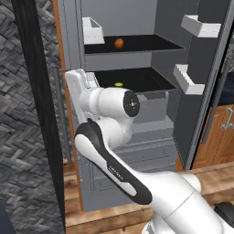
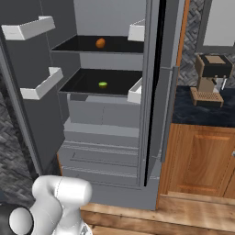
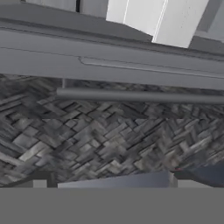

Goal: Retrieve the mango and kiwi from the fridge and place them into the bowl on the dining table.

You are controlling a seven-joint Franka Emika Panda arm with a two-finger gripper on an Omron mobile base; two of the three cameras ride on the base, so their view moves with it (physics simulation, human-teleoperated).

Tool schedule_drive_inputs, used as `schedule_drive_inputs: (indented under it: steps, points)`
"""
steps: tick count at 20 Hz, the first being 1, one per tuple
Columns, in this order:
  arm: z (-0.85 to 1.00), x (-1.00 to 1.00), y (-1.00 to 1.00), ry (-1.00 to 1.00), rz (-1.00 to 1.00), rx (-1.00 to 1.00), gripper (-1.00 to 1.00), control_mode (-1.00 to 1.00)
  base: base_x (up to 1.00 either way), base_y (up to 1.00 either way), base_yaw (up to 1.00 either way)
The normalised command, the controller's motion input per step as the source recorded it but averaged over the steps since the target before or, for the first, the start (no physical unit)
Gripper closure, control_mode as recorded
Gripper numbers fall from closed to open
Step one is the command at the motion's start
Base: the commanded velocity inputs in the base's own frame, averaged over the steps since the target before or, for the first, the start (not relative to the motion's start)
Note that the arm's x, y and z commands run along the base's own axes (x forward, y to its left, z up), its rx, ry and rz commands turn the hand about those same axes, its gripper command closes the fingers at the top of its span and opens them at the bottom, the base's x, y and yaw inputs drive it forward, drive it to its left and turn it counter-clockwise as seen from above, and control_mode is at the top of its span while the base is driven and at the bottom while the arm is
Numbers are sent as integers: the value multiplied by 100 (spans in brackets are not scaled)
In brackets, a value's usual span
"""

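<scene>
The fridge (image 1: 137, 114) stands open with its dark shelves showing. An orange mango (image 1: 119, 43) lies on the upper shelf, also seen as the mango (image 2: 100, 43) in the right base view. A small green kiwi (image 1: 119, 84) sits on the shelf below, the same kiwi (image 2: 103, 84) seen from the right. My white hand (image 1: 77, 84) is raised in front of the left door's edge, left of the kiwi shelf. My gripper (image 3: 109, 180) is open and empty, its dark fingertips (image 3: 41, 178) wide apart, facing a thin door handle (image 3: 140, 96). The bowl and the dining table are out of view.
White door shelves (image 1: 188, 80) jut from the open right door. Grey drawers (image 2: 101, 114) fill the fridge's lower part. A coffee machine (image 2: 210, 80) stands on a dark counter over wooden cabinets (image 2: 197, 160) to the right. A woven grey wall (image 1: 23, 137) is at the left.
</scene>
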Motion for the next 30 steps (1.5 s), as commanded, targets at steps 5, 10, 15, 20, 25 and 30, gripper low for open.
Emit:
schedule_drive_inputs:
  steps: [5, 10, 15, 20, 25, 30]
  points:
    - [97, -98, -91, -41, -7, 0, -100, -100, 0, 0, 0]
    - [80, -47, -88, 4, 0, -3, -100, -100, 0, 0, 0]
    - [42, -5, -51, 41, 1, -41, -100, -100, 0, 0, 0]
    - [8, -27, -25, 33, 2, -55, -100, -100, 0, 0, 0]
    - [-19, -56, -21, 2, 0, -48, -100, -100, 0, 0, 0]
    - [-52, -45, -54, -10, 0, -29, -100, -100, 0, 0, 0]
